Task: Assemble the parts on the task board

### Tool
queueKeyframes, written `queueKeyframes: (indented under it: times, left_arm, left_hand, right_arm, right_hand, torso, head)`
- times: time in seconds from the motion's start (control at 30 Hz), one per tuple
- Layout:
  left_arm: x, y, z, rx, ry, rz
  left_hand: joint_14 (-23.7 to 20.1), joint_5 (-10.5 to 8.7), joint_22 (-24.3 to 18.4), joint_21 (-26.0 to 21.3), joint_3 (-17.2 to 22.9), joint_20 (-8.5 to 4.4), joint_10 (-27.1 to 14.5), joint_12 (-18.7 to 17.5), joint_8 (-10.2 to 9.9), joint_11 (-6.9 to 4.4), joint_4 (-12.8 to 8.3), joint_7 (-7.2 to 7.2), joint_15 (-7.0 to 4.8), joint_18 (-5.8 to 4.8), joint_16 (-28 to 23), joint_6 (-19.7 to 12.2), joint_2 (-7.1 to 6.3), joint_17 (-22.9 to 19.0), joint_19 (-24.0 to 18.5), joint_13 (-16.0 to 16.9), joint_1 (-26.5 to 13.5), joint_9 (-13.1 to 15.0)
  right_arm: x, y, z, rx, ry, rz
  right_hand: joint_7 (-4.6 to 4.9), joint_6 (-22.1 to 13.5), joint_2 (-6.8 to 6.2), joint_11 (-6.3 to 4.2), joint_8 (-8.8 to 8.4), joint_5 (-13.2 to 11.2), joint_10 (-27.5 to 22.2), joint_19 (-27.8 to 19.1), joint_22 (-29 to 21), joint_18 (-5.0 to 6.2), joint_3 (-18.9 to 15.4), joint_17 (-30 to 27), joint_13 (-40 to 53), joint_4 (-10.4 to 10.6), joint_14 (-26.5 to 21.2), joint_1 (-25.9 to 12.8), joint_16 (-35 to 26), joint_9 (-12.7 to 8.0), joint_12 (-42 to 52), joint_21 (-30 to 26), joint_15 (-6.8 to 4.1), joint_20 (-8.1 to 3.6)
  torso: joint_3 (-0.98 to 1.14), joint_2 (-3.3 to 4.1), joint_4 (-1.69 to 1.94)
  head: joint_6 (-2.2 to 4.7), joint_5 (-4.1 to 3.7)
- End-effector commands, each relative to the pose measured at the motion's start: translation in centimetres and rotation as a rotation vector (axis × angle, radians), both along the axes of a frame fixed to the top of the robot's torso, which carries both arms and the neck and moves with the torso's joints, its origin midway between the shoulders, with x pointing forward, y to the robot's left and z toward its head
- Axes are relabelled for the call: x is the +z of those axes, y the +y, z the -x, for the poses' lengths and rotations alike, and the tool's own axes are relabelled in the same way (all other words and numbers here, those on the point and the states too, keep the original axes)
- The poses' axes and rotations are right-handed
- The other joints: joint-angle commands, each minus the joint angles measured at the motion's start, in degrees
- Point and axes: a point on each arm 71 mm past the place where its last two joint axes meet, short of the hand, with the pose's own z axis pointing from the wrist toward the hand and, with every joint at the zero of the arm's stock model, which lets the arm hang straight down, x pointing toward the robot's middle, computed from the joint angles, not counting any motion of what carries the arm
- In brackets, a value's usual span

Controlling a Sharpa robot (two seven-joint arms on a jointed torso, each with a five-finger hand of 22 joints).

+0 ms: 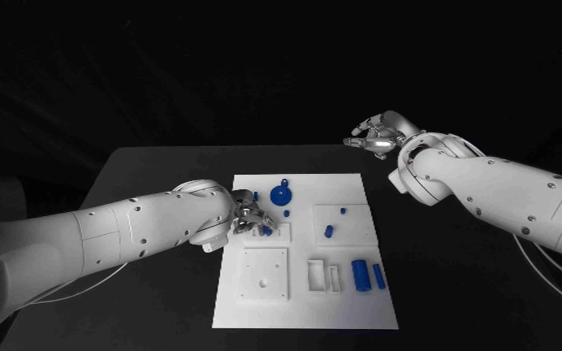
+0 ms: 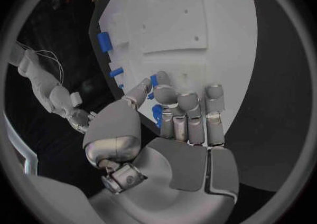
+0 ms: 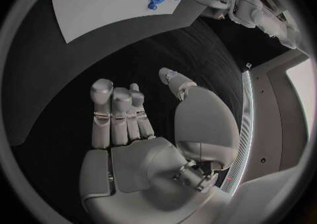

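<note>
White and flat, the task board (image 1: 302, 286) is lying in the middle of the black worktop (image 1: 164, 172), with its long side running away from the robot. Several blue parts are sitting on it: a round part with a small handle (image 1: 281, 195) near the far edge, two small pieces (image 1: 330, 231) on a raised plate to the right, and two blue cylinders (image 1: 368, 275) standing side by side near the right edge, next to a white open frame (image 1: 317, 275). A square white plate with small holes (image 1: 265, 273) is lying in the near left area of the board. The left hand (image 1: 251, 216) is reaching over the left edge of the board, and its fingers (image 2: 188, 113) are bending together over a small blue part (image 2: 157, 115); the thumb is lying beside that piece, but the pictures are not showing clearly whether the hand is really holding it, so this cannot be told. The part itself is sitting on the left half of the board, nearer the robot than the round part. The right hand (image 1: 377, 141) is hanging well apart from the board, past its far right corner, above the dark worktop. In the right wrist view this hand (image 3: 142, 129) is carrying nothing, and its fingers are standing loosely apart from the thumb.
</note>
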Motion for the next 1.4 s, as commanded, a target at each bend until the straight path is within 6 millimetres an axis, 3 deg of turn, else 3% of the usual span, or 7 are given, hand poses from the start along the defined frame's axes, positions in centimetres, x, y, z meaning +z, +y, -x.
queueKeyframes:
  times: [0.03, 0.27, 1.13, 1.3, 1.33, 1.37, 1.4]
  left_arm:
    - [0.11, -0.27, -0.02, -0.006, -0.012, 0.013]
    - [0.1, -0.4, 0.02, -0.008, -0.007, 0.018]
    - [0.11, -0.77, 0.04, 0.003, 0.003, 0.055]
    - [0.15, -0.75, 0.0, 0.009, -0.002, 0.063]
    - [0.15, -0.76, 0.0, 0.009, -0.002, 0.064]
    - [0.16, -0.78, 0.0, 0.009, -0.004, 0.065]
    - [0.2, -0.77, -0.02, 0.012, -0.01, 0.069]
  left_hand:
    - [-0.21, -0.05, 0.76, -0.31, -0.1, -7.89, -0.27, -0.26, -0.23, 0.2, -0.89, 0.17, 0.1, 0.23, -0.34, -0.25, 0.75, -0.12, -0.36, -0.12, 1.15, -0.11]
    - [-0.21, 2.73, 0.8, -0.44, -0.26, -7.75, -0.17, -0.62, -0.62, 0.37, -3.32, 0.37, 0.24, -0.02, -0.56, -0.25, 2.66, -0.44, -0.31, -0.33, 3.82, -0.37]
    - [-0.02, 25.71, 1.02, -0.46, -0.09, -7.76, 0.15, -0.91, -1.14, 0.55, -9.01, 0.54, 0.53, -0.57, -0.39, 0.19, 6.56, -0.99, 0.12, -0.18, 5.86, 0.04]
    - [0.01, 26.94, 1.05, -0.39, 0.47, -7.81, 0.15, -0.87, -1.21, 0.51, -9.24, 0.46, 0.57, -0.57, -0.3, 0.27, 7.22, -1.0, 0.07, -0.14, 6.97, 0.47]
    - [0.03, 26.44, 1.04, -0.39, 0.87, -7.82, 0.15, -0.88, -1.24, 0.5, -9.11, 0.43, 0.57, -0.56, -0.29, 0.3, 7.04, -1.01, 0.08, -0.14, 7.35, 0.57]
    - [0.1, 23.78, 0.91, -0.5, 3.18, -7.79, 0.16, -0.92, -1.37, 0.52, -8.17, 0.36, 0.6, -0.62, -0.3, 0.38, 6.02, -1.07, 0.21, -0.17, 8.29, 0.78]
    - [0.15, 23.77, 0.91, -0.48, 3.74, -7.78, 0.2, -0.9, -1.41, 0.49, -8.08, 0.39, 0.62, -0.66, -0.29, 0.44, 5.95, -1.08, 0.28, -0.17, 8.36, 0.86]
  right_arm:
    - [-0.01, 0.17, 0.05, 0.017, 0.002, 0.005]
    - [-0.02, 0.2, 0.06, 0.018, 0.003, 0.005]
    - [-0.02, 0.16, 0.09, 0.019, 0.005, 0.006]
    - [-0.01, 0.13, 0.09, 0.018, 0.004, 0.006]
    - [-0.01, 0.13, 0.09, 0.018, 0.004, 0.006]
    - [-0.01, 0.12, 0.09, 0.018, 0.004, 0.006]
    - [-0.01, 0.12, 0.09, 0.018, 0.004, 0.006]
  right_hand:
    - [0.67, -0.16, -0.02, 0.07, 0.3, 0.21, -0.37, 0.33, 0.86, 5.79, -0.23, -0.09, -0.06, -0.01, -0.42, -0.63, -0.06, 0.04, 0.2, -0.38, 0.04, -0.05]
    - [0.67, -0.16, 0.0, 0.07, 0.31, 0.25, -0.37, 0.33, 0.86, 5.79, -0.24, -0.09, -0.08, 0.0, -0.42, -0.61, -0.06, 0.04, 0.21, -0.38, 0.04, -0.05]
    - [0.66, -0.19, 0.03, 0.07, 0.3, 0.4, -0.35, 0.34, 0.87, 5.79, -0.31, -0.09, -0.15, 0.07, -0.4, -0.61, -0.03, 0.03, 0.29, -0.38, 0.03, -0.05]
    - [0.66, -0.19, 0.04, 0.07, 0.3, 0.43, -0.35, 0.34, 0.87, 5.79, -0.33, -0.09, -0.16, 0.09, -0.4, -0.63, -0.03, 0.03, 0.3, -0.38, 0.03, -0.05]
    - [0.66, -0.19, 0.04, 0.07, 0.3, 0.43, -0.35, 0.34, 0.87, 5.79, -0.33, -0.09, -0.17, 0.09, -0.4, -0.63, -0.03, 0.03, 0.3, -0.38, 0.03, -0.05]
    - [0.66, -0.19, 0.04, 0.07, 0.3, 0.43, -0.35, 0.34, 0.87, 5.79, -0.34, -0.08, -0.17, 0.1, -0.4, -0.63, -0.03, 0.03, 0.3, -0.38, 0.03, -0.05]
    - [0.66, -0.19, 0.04, 0.07, 0.3, 0.44, -0.35, 0.34, 0.87, 5.79, -0.34, -0.09, -0.17, 0.1, -0.4, -0.63, -0.03, 0.03, 0.3, -0.38, 0.03, -0.05]
  torso:
    - [-0.02, 0.02, 0.01]
    - [-0.03, 0.03, -0.02]
    - [0.0, 0.0, 0.01]
    - [0.0, -0.03, 0.04]
    - [0.01, -0.03, 0.05]
    - [-0.01, -0.03, 0.05]
    - [-0.02, -0.03, 0.05]
  head:
    - [-0.06, 0.0]
    - [-0.18, 0.02]
    - [-0.31, 0.07]
    - [-0.29, 0.05]
    - [-0.3, 0.03]
    - [-0.31, 0.03]
    - [-0.3, 0.04]
